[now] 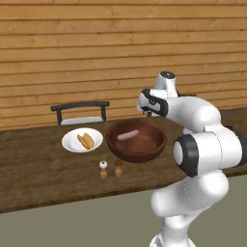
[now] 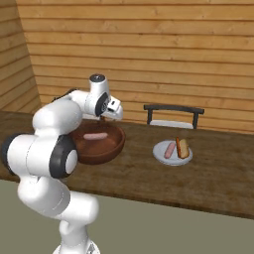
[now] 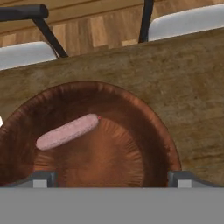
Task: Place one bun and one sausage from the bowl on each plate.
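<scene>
Sausage (image 3: 68, 131), pink and smooth, lies alone on the floor of the bowl (image 3: 144, 131), slanted across the left half in the hand view and clear of the wall. The bowl sits on the wooden counter (image 1: 34, 164), with a white plate (image 1: 70, 142) just beside it that carries only a bun (image 1: 87, 141) and, as the right base view shows, a second plate on the other side that carries a bun with a second sausage (image 2: 170, 150) alongside. Two small shakers (image 1: 111, 169) stand in front of the bowl and a dark chair (image 1: 79, 112) waits behind the counter. The claw (image 3: 111, 177) hovers over the bowl's near side with its fingers spread wide and nothing between them. By its look the sausage should be light, a little yielding, round and smooth enough to roll or slip out of a loose pinch. The best hold is probably across its middle, fingers turned square to its long axis, lowered until the tips straddle it near the wood. A hold near one end would likely let it swing or slide free.
</scene>
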{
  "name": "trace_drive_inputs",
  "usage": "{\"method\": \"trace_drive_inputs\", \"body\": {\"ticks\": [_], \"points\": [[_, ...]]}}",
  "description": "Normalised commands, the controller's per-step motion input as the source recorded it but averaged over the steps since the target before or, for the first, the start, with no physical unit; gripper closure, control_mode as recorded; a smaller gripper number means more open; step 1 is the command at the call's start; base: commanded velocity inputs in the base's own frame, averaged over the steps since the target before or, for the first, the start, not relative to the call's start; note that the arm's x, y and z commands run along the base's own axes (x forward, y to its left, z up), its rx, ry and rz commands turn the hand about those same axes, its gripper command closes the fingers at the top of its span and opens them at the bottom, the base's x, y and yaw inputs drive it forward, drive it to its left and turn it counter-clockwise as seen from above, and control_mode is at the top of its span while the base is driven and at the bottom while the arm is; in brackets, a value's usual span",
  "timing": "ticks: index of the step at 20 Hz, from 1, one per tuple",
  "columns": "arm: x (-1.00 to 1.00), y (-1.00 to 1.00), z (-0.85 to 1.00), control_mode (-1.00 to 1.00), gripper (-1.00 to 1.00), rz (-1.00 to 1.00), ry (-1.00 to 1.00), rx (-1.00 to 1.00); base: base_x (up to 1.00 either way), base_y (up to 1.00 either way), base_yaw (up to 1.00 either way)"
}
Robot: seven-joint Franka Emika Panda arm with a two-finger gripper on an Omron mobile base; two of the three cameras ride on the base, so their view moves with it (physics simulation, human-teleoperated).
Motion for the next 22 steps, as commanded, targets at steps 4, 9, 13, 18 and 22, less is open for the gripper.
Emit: {"method": "trace_drive_inputs", "body": {"ticks": [4, 9, 13, 18, 22], "points": [[0.16, 0.43, -0.11, -1.0, -1.0, 0.09, 0.19, 0.0, 0.0, 0.0, 0.0], [0.15, 0.35, -0.18, -1.0, -1.0, 0.08, 0.16, 0.0, 0.0, 0.0, 0.0], [0.6, 0.25, -0.63, -1.0, -1.0, 0.0, 0.08, 0.0, 0.0, 0.0, 0.0], [0.21, 0.0, -0.52, -1.0, -1.0, -0.01, 0.15, 0.04, 0.0, 0.0, 0.0], [0.0, 0.0, -0.38, -1.0, -1.0, -0.01, 0.14, 0.13, 0.0, 0.0, 0.0]]}}
